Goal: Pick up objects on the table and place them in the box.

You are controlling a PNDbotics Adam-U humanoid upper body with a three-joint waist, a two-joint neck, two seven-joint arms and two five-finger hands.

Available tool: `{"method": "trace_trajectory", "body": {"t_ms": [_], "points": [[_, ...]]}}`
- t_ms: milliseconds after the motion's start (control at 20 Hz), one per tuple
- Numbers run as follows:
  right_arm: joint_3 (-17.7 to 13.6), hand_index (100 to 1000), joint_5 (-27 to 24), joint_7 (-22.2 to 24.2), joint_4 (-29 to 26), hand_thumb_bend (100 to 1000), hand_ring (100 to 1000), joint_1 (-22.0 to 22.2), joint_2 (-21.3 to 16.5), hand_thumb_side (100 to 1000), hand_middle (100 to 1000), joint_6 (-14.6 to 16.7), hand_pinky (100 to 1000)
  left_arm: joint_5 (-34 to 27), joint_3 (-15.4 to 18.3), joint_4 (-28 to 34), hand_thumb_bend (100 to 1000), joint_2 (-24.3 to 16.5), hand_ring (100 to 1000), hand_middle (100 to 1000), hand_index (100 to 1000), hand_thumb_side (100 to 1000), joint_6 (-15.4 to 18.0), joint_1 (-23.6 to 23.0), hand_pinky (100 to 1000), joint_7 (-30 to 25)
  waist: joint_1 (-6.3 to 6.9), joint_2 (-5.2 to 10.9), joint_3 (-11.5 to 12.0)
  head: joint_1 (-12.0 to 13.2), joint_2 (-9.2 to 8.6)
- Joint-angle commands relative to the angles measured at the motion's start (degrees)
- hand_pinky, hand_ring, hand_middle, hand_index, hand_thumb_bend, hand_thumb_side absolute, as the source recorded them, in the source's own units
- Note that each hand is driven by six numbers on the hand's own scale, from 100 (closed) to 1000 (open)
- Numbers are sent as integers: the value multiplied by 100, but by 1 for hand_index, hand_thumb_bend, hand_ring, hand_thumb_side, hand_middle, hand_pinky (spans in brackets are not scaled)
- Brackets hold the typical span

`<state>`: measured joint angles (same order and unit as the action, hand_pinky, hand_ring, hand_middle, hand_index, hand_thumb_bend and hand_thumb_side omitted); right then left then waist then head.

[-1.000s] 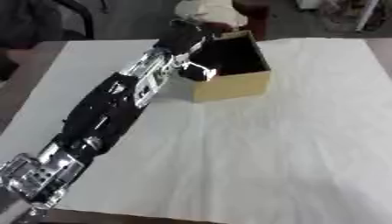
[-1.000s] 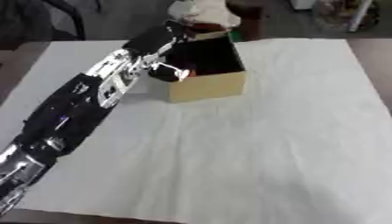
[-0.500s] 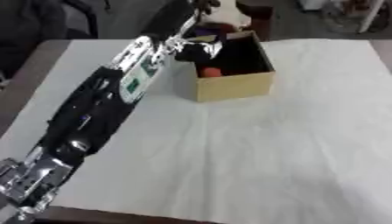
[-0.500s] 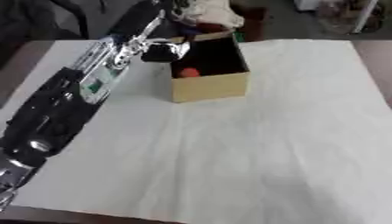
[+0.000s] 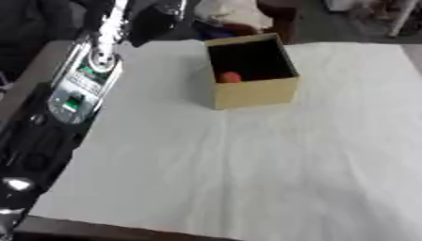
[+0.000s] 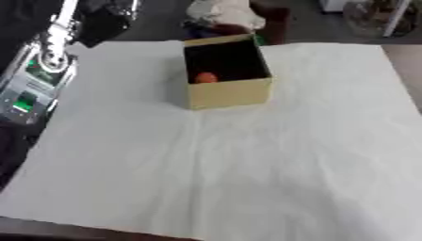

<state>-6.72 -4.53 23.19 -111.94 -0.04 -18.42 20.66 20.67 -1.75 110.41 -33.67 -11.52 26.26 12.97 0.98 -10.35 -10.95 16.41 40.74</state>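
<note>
One open-topped tan box (image 5: 250,92), upright on the white-covered bench (image 5: 247,160), far centre. One small red-orange object (image 5: 230,76) inside, against the near-left wall. Left hand (image 5: 157,19) raised beyond the bench's far-left corner; state of fingers cannot be told.

Both head eyes look down; shared table (image 5: 247,164), box (image 5: 251,92)

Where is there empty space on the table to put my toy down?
Bare cloth runs from the box to the near edge and out right. The left side is crowded by the robot's left arm; clutter sits behind the box.
</note>
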Motion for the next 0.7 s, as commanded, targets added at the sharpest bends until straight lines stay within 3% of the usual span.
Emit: {"method": "trace_trajectory", "body": {"t_ms": [50,400,700], "points": [[-67,965,35,-34,-94,100,1000,-55,-83,470,743,4,720,-278,211,380,100,46,637,628,858,611,90,-222,795,270,-11,51,5,-44,-36],[-92,964,50,-68,-101,100,1000,-57,-80,470,743,0,720,-658,346,418,100,434,638,626,859,691,654,-805,804,699,-6,43,24,-162,-27],[-99,964,47,-86,-103,100,1000,-51,-76,470,743,0,720,-641,402,418,100,768,637,624,863,719,754,-1037,808,675,-20,52,38,-213,-26]]}}
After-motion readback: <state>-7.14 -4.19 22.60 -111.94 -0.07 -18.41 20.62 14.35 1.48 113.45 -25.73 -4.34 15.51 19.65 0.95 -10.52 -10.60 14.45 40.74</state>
